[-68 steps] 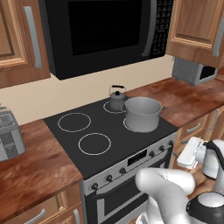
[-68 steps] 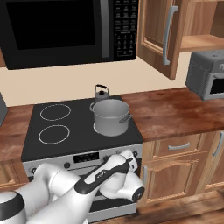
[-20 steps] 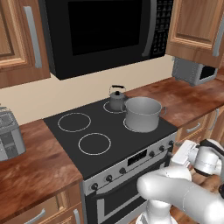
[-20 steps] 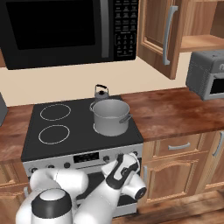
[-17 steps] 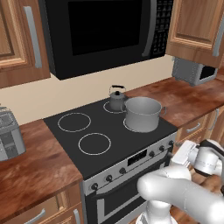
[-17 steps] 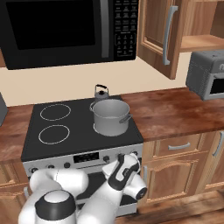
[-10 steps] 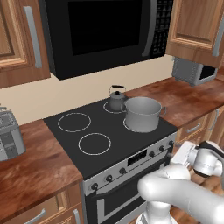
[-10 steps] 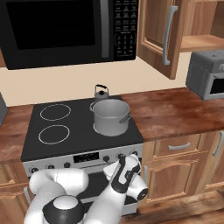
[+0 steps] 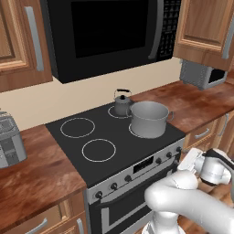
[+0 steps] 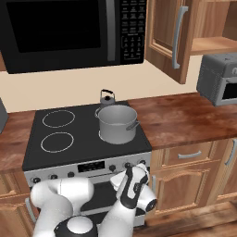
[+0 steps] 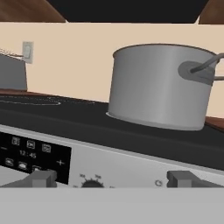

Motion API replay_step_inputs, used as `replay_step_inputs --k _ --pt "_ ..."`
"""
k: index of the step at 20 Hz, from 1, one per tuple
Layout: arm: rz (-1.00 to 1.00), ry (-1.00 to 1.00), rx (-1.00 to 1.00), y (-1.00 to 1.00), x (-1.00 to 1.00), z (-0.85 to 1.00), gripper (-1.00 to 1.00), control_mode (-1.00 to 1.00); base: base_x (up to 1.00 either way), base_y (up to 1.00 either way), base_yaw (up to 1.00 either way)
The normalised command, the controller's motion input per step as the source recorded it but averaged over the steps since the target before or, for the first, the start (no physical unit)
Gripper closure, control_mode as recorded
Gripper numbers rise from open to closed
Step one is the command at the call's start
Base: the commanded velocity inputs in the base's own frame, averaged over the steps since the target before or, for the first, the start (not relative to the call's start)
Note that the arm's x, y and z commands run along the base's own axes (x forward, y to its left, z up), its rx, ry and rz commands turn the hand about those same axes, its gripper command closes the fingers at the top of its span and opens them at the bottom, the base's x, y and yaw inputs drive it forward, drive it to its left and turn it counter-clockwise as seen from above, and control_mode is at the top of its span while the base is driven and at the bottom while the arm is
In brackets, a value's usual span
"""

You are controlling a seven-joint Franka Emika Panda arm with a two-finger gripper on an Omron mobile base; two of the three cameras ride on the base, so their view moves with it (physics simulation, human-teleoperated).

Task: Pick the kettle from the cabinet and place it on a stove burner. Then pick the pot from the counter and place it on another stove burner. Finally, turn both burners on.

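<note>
Two vessels are set on the black glass cooktop (image 9: 68, 146): wide grey steel pot (image 9: 149, 119) at front right corner; small dark kettle (image 9: 121, 102) behind it; empty gripper (image 11: 111, 180) is held wide open before the front knobs (image 9: 160, 160).

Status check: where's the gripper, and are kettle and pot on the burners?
Gripper open, low at the stove front knobs. Kettle and pot each on a burner. Nothing in the way.
</note>
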Motion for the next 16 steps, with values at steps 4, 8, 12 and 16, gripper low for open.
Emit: replay_step_inputs --k 4,8,12,16 --pt "0.00 0.00 0.01 0.00 0.12 -0.12 -1.00 -1.00 0.00 0.00 0.00" --pt "0.00 0.00 0.01 0.00 0.13 -0.12 -1.00 -1.00 0.00 0.00 0.00" --pt "0.00 0.00 0.00 0.00 0.13 -0.18 -1.00 -1.00 0.00 0.00 0.00" --pt "0.00 0.00 0.00 0.00 0.15 -0.20 -1.00 -1.00 0.00 0.00 0.00"
